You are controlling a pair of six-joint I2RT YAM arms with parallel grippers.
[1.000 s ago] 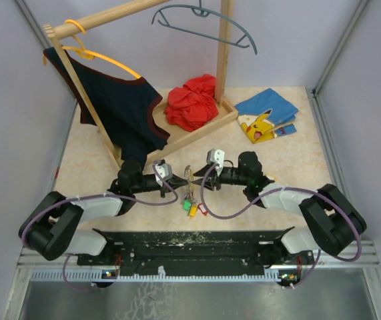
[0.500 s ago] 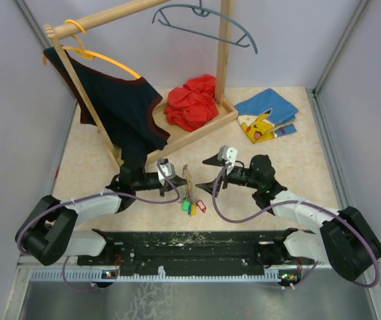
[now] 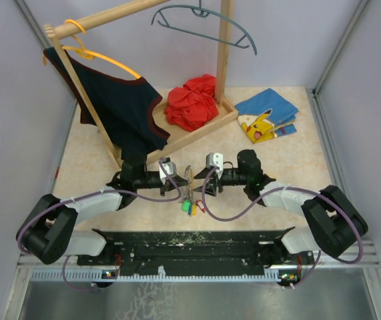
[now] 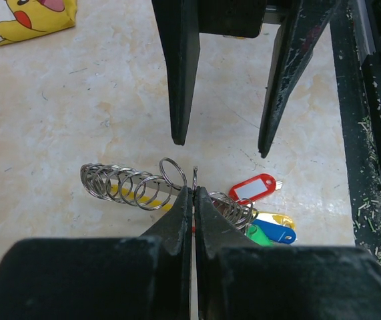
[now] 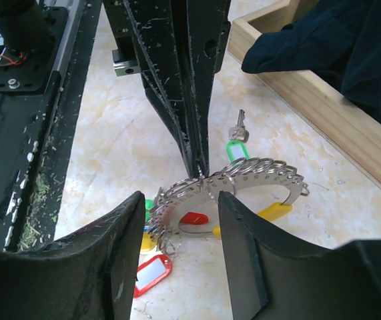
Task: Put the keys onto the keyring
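Step in hand, as judged: threading work at the keyring (image 5: 250, 168), which stands on edge on the desk (image 3: 277, 160) midway between the two arms, close to the near edge. The left hand (image 4: 193, 193) has its fingers together, clamped on the thin ring wire and holding it upright. The right hand (image 5: 180, 200) faces it with fingers apart, both short of the ring and gripping nothing. The keys (image 4: 270, 219) with red, yellow, blue and green tags lie bunched on the desk at the foot of the ring, just beside the left fingertips. A further key with a green tag (image 5: 238, 137) lies just behind the ring; whether it is threaded cannot be told. Recommendation: keep the left clamp firm so the ring does not twist, bring the right hand onto one tag only, well clear of the coiled small rings, and close squarely on the flat of the tag before feeding it to the ring's opening. The opening itself cannot be made out from these views. Containers: the wooden tray base of the clothes rack (image 3: 200, 130) holds a crumpled red garment (image 3: 191, 101), and the hem of a hanging dark garment (image 3: 127, 107) reaches its left end. A folded blue cloth (image 3: 267, 113) lies outside it on the desk.
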